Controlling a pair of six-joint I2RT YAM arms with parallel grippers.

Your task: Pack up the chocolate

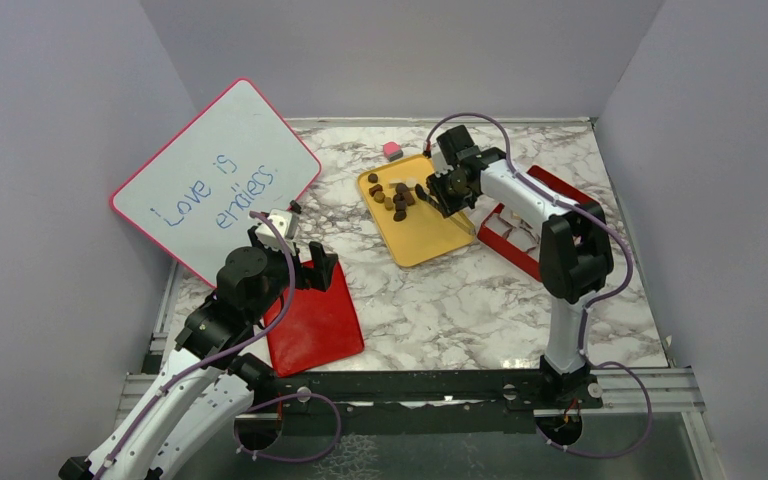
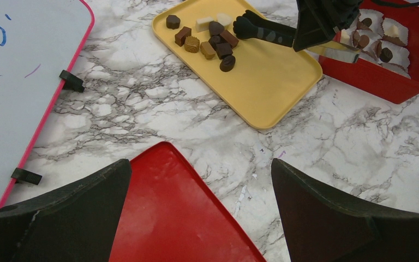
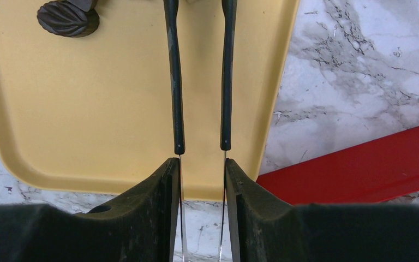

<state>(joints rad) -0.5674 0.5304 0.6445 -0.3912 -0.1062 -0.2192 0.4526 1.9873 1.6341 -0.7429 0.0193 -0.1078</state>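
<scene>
— Marble table (image 1: 480, 300) and grey walls from up top. What is where?
— A whiteboard (image 1: 215, 180) leans at ten o'clock. It says "Love is endless." The chocolate (image 1: 395, 197) is heaped on the yellow tray (image 1: 430, 245) near the middle. The red box (image 1: 517, 247) lies at three o'clock.
— And that claw?
— The right gripper (image 1: 450, 185) squeezes black tongs (image 1: 423, 191). I think the bits are too tiny for fat fingers.
— Left wrist view?
— The left gripper (image 2: 201, 180) is wide open, holding nothing, over the red lid (image 2: 174, 218) at six o'clock. I guess it will put the lid on later. Some pieces lie in the box at two o'clock.
— Right wrist view?
— Tong arms run toward twelve o'clock over the tray. One dark piece (image 3: 68, 18) lies at eleven o'clock. The tips are hidden.
</scene>
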